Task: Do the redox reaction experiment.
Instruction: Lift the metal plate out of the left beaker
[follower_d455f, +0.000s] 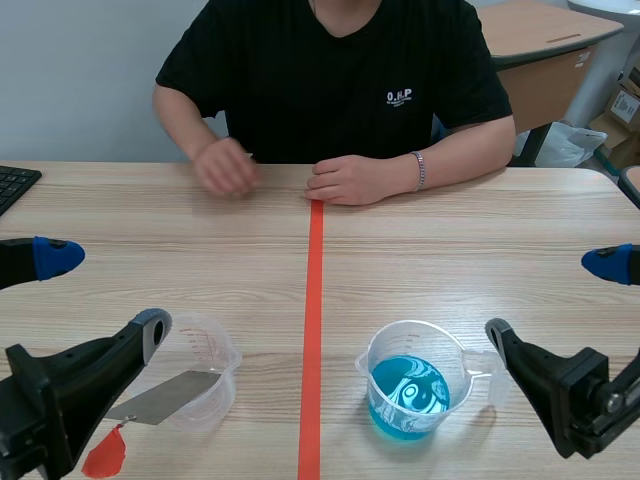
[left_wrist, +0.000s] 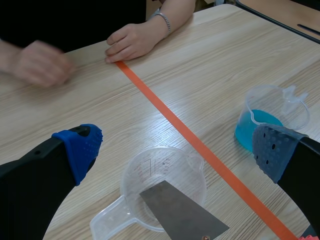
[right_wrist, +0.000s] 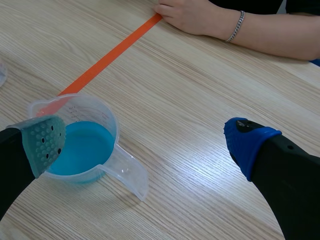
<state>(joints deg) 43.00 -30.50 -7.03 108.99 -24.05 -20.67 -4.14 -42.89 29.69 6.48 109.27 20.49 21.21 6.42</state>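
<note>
- 2 clear plastic measuring cups stand near the robot, 1 on each side of the orange tape line (follower_d455f: 315, 330).
- The left cup (follower_d455f: 218, 345) holds no liquid. Its spout faces right and its handle points near-left, hidden behind the left arm in the scene view.
- The right cup (follower_d455f: 376, 358) holds blue liquid (follower_d455f: 408, 392). Its handle points right, its spout left toward the tape.
- 1 scraper: its metal blade (follower_d455f: 165, 398) lies tilted, the far end resting inside the left cup. The long axis runs from far-right down to near-left, ending at a red handle (follower_d455f: 105, 458) that is partly covered by the arm and cut off.
- 2 grippers: the left gripper (follower_d455f: 100, 292) has its fingers spread wide with nothing between them, above the left cup. The right gripper (follower_d455f: 552, 297) is likewise spread and holds nothing, just right of the right cup.
- 2 hands of a person rest at the far edge; the left one (follower_d455f: 225, 165) is blurred, the right one (follower_d455f: 350, 180) touches the tape's far end.
- 1 keyboard (follower_d455f: 12, 185) sits far left, mostly cut off.
</note>
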